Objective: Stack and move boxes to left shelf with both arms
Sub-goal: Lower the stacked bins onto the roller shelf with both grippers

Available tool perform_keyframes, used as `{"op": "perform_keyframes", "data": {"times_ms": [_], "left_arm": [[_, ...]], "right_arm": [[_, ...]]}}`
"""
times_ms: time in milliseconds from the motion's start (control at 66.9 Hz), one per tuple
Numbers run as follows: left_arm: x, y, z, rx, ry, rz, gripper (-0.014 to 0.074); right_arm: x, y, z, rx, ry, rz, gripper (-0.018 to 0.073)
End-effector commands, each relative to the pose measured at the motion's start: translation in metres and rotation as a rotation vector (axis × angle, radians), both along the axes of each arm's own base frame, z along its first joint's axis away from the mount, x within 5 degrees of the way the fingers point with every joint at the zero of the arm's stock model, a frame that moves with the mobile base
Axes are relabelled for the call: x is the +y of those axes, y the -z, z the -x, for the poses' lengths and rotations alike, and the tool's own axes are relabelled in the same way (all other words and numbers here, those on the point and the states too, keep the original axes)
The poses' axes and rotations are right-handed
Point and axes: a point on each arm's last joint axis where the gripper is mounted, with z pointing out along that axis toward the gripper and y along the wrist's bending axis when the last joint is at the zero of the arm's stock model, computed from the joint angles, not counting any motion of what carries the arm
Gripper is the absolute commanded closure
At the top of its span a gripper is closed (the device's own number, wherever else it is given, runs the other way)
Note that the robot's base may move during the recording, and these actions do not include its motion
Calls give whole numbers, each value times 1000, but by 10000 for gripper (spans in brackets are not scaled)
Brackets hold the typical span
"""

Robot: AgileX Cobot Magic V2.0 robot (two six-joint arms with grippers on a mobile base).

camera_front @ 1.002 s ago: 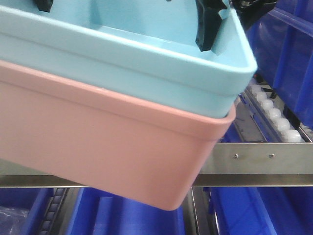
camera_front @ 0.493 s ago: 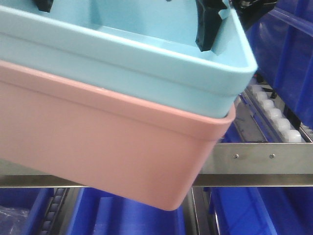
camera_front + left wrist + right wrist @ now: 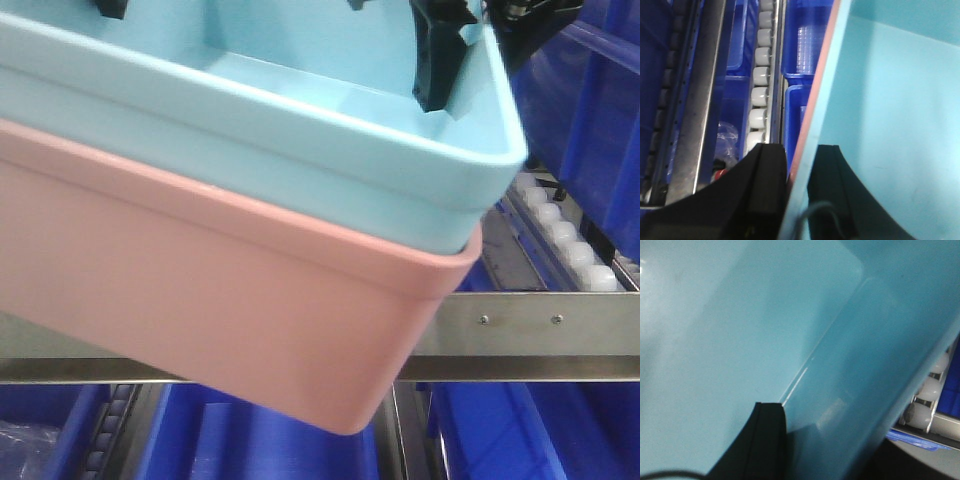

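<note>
At the stacked bins' wall, the left gripper [image 3: 799, 192] clamps both rims, one jaw outside, one inside. The right gripper [image 3: 470, 45] likewise pinches the opposite wall of the light blue bin [image 3: 300, 150], which is nested in the pink bin [image 3: 220, 310]. Both hang tilted above the steel shelf rail [image 3: 540, 325] and white rollers [image 3: 560, 235].

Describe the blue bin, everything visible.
The blue bin is a light sky-blue, open-top rectangular box, smooth plastic by its look, with a rolled rim and rounded corners. It is empty where visible, nested in the pink bin, rim standing proud, and tilted, the front corner lower. The stack hangs in front of the shelf rail. Black fingers straddle both bins' wall in the left wrist view; another finger lies against its inner wall.
</note>
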Motion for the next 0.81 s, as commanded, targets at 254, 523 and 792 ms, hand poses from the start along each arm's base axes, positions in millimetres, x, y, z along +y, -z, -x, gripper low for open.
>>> {"op": "perform_keyframes", "data": {"times_ms": [254,523,792], "left_arm": [[-15,-43,-14,-220,249,316,610],[8,-40,-59,-305,222,385,610],[28,-14,-112,-316,178,534,610]], "right_arm": [[1,-76,-28,-351,-84,-266,502],[25,-85,-69,-407,-134,-208,502],[53,-73,-118,-418,-174,-131,502]]}}
